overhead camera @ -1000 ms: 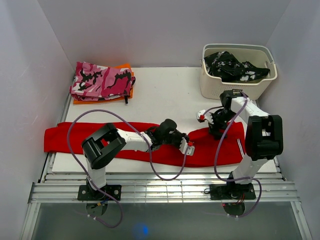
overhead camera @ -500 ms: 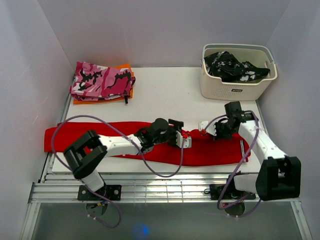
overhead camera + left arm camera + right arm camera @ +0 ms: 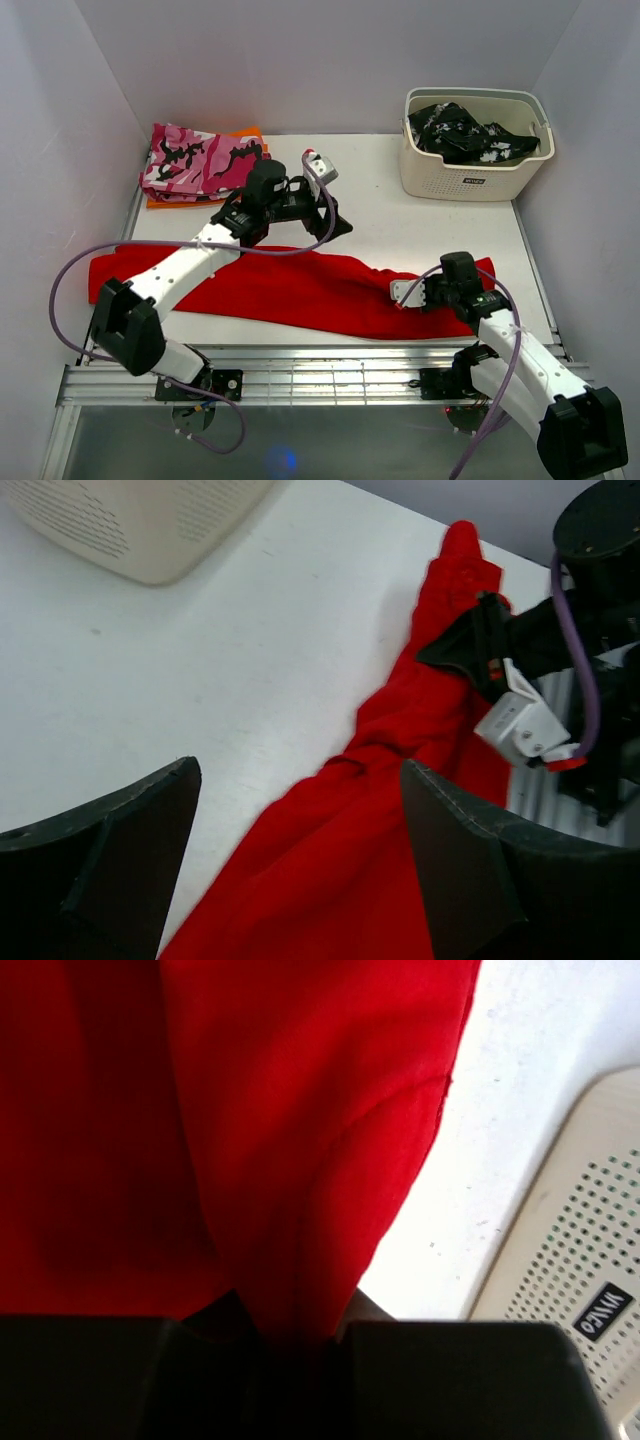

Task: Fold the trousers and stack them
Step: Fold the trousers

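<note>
Since the earlier frame the left gripper has let go of the cloth and risen over the bare middle of the table, while the right gripper has pulled back toward the near edge. From above, the trousers lie as one long red band along that near edge, the left end reaching the table's left side and the right end near the right gripper. Open white surface separates them from the basket and the camouflage garment at the back. The left wrist view shows its fingers spread apart with nothing between them. The right wrist view shows its jaws closed on a pinched fold of red fabric, which the overhead view hides.
</note>
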Controlling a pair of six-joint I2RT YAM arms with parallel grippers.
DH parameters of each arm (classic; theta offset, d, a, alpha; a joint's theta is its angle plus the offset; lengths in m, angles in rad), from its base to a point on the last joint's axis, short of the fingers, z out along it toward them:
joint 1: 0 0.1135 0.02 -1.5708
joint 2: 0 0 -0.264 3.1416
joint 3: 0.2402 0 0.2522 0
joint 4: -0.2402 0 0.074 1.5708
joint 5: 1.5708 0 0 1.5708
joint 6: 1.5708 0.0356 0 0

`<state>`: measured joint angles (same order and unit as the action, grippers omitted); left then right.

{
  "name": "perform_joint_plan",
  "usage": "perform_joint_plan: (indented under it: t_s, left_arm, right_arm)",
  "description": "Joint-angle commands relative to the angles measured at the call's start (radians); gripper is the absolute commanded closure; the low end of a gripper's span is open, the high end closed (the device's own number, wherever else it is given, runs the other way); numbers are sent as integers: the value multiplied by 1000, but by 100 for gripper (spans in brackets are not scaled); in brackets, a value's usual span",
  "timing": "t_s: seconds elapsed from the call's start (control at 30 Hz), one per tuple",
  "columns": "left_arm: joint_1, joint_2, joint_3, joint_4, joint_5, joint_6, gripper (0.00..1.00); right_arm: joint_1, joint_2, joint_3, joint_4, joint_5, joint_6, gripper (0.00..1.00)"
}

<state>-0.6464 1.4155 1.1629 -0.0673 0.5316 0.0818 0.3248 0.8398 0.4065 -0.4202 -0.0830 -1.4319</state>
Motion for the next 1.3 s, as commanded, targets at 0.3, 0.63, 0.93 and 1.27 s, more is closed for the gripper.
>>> perform_joint_plan:
  t_s: [0.3, 0.63, 0.93, 1.27]
  left_arm:
    - [-1, 330, 83, 58, 502, -511, 15]
    - [-70, 413, -9, 181, 553, -695, 15]
    - [-133, 476, -3, 231, 400, -775, 14]
    - [-157, 528, 20, 363, 257, -866, 11]
  right_arm:
    - [74, -250, -176, 247, 138, -67, 92]
    - [85, -335, -233, 271, 183, -110, 92]
    - [89, -383, -251, 304, 167, -140, 92]
    - [92, -481, -285, 258, 131, -190, 92]
